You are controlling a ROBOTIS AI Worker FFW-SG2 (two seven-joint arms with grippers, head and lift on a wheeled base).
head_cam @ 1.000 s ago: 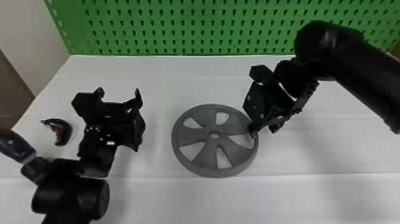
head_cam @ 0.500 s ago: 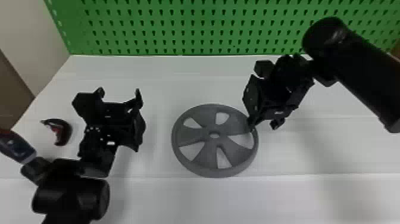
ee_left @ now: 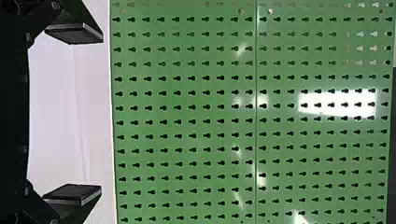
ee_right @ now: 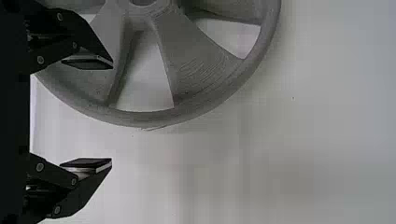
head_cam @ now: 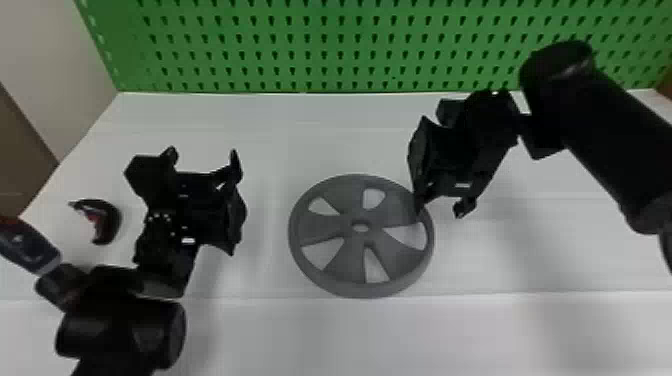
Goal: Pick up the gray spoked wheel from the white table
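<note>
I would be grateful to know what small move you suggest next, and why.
Probably lower the right gripper slightly: its fingers are open, one over the wheel, the other beyond the rim over the table, so descending should bring the rim between them.

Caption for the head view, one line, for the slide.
Right gripper, open, over the right edge of the gray spoked wheel; left gripper open, left of it.

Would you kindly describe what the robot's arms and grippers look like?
The left arm and right arm are black, with thick, rounded segments. The left gripper and right gripper are black too, each with two angular fingers and flat, pale-edged pads.
</note>
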